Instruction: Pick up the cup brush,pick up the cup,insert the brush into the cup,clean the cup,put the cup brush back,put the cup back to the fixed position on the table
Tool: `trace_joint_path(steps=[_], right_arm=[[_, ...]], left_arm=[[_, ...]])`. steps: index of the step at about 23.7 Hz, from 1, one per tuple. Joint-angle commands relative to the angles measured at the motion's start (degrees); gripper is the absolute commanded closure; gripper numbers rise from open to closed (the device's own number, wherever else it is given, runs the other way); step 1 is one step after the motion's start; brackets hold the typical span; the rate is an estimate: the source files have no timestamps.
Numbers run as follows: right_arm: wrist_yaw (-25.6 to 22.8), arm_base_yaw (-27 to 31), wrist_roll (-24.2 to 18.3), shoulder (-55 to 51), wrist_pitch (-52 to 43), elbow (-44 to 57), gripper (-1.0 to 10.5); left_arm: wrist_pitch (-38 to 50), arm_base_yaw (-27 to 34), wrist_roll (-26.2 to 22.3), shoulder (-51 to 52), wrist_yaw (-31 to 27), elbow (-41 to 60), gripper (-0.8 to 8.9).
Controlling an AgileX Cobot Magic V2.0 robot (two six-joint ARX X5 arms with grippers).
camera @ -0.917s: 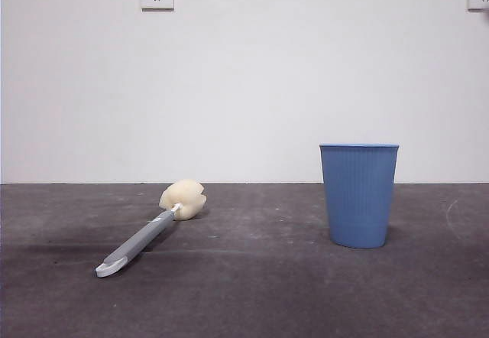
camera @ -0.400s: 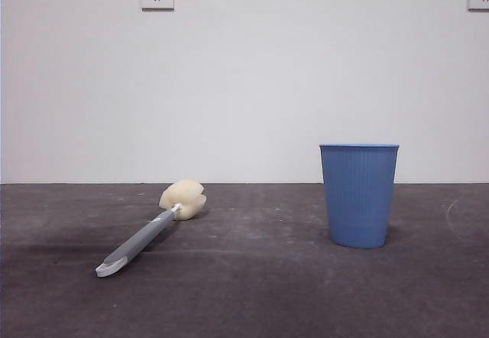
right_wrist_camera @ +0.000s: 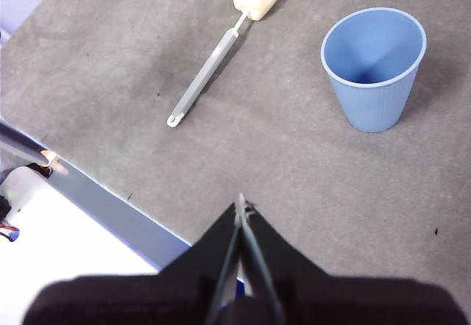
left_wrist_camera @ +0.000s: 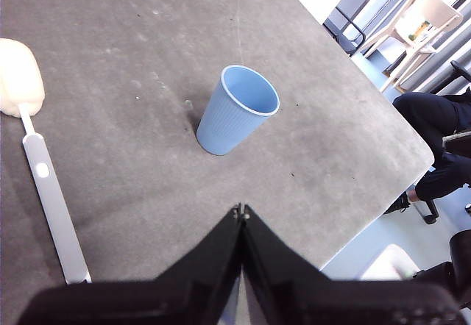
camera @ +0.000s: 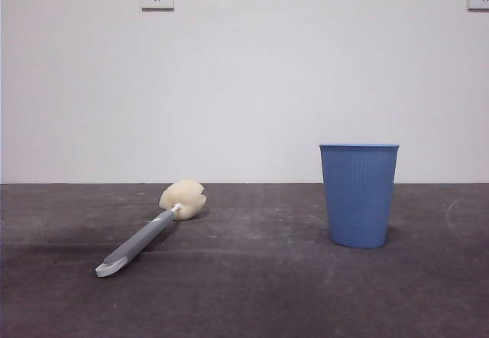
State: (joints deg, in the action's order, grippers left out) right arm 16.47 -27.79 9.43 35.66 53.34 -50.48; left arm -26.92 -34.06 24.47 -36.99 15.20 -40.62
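While both arms wait high above the dark grey matte table [camera: 252,292], out of the front view altogether, your first pick turns on how the cup brush [camera: 145,235] lies: a slim grey handle with a white looped tip and a cream-yellow lobed sponge head, flat on the tabletop and well apart from the blue ribbed plastic cup [camera: 359,194]. Its long axis runs on a diagonal, with the looped tip pointing toward the front edge and the sponge head toward the back edge. You will want the jaws set across that handle, not along it.

From the left gripper [left_wrist_camera: 241,211] the handle [left_wrist_camera: 51,207] runs close beside the claw, while the cup [left_wrist_camera: 235,112] stands upright further out. From the right gripper [right_wrist_camera: 241,201] the cup [right_wrist_camera: 374,64] and the brush [right_wrist_camera: 213,56] both lie well ahead. I judge the left arm the nearer one for the brush, leaving the cup to the right. Each claw has its two black jaws pressed tip to tip, holding nothing, so you must spread them before descending
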Motion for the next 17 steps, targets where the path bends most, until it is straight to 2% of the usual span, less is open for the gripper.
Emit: trace_joint_path(steps=[1, 15, 17], right_arm=[[-0.3, -0.1, -0.3, 0.0, -0.4, 0.2, 9.5], [-0.3, -0.1, -0.3, 0.0, -0.4, 0.2, 9.5], [-0.3, -0.1, -0.3, 0.0, -0.4, 0.2, 9.5]], left_arm=[[0.2, 0.0, -0.6, 0.2, -0.2, -0.1, 8.17], [0.2, 0.0, -0.6, 0.2, -0.2, -0.1, 8.17], [0.3, 0.0, -2.0, 0.2, -0.2, -0.1, 8.17]])
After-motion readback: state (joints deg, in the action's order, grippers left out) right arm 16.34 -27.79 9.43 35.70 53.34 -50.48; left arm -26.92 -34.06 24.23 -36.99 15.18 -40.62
